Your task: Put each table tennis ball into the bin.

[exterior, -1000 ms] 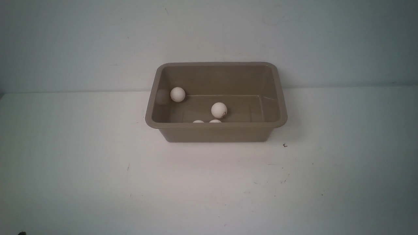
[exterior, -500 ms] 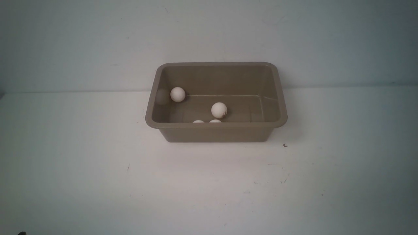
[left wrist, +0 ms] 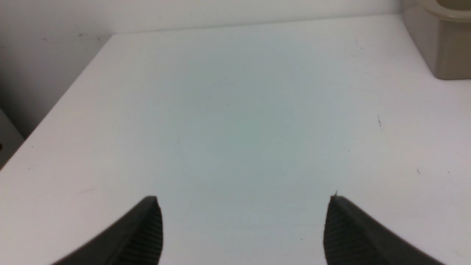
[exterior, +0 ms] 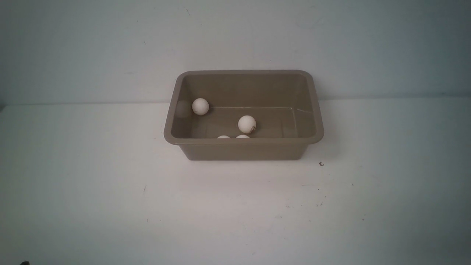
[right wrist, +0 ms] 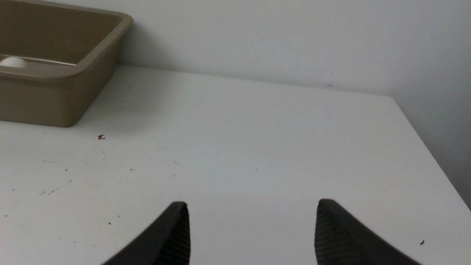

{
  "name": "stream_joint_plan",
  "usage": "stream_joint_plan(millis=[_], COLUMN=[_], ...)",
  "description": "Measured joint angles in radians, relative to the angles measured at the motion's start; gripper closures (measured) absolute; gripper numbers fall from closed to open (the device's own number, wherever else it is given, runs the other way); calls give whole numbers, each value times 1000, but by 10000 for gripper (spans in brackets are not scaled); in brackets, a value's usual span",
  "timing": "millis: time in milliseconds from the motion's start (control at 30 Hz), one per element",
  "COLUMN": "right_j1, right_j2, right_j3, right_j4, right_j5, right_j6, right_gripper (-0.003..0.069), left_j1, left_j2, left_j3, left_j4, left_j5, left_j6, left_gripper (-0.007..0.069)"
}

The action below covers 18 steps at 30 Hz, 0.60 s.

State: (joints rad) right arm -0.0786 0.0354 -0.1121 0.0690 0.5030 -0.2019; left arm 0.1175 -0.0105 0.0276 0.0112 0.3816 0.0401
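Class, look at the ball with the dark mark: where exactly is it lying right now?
In the front view, the marked ball lies inside the bin, near mid-floor, just behind two balls peeking over the near rim.

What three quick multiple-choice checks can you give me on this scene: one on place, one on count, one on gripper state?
1. Where does the ball furthest from the robot lie?
A. On the table in front of the bin
B. In the bin's far left corner
C. Between the right gripper's fingers

2. How many balls show in the bin from the front view?
A. Two
B. Three
C. Four

3. How do the two grippers stand?
A. Both open and empty
B. Left shut on a ball
C. Right shut on the bin's rim

Answers:
1. B, it sits against the left wall by the back corner.
2. C, two show whole and two peek over the near rim.
3. A, the left gripper and the right gripper both show spread fingers with only bare table between.
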Motion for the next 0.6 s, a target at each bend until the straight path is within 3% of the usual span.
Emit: stream_joint_plan(millis=[333,600], right_j1=[10,131], right_j2=[-48,-48], right_j3=[0,30], right_j4=[35,8], right_j5=[21,34], right_j6=[21,-31], right_gripper=[237,237], left_j1=[0,0], left_j2=[0,0], left_j3=[0,0], left_j4=[0,1], left_j5=[0,0], left_j6=[0,0], left_gripper=[94,94])
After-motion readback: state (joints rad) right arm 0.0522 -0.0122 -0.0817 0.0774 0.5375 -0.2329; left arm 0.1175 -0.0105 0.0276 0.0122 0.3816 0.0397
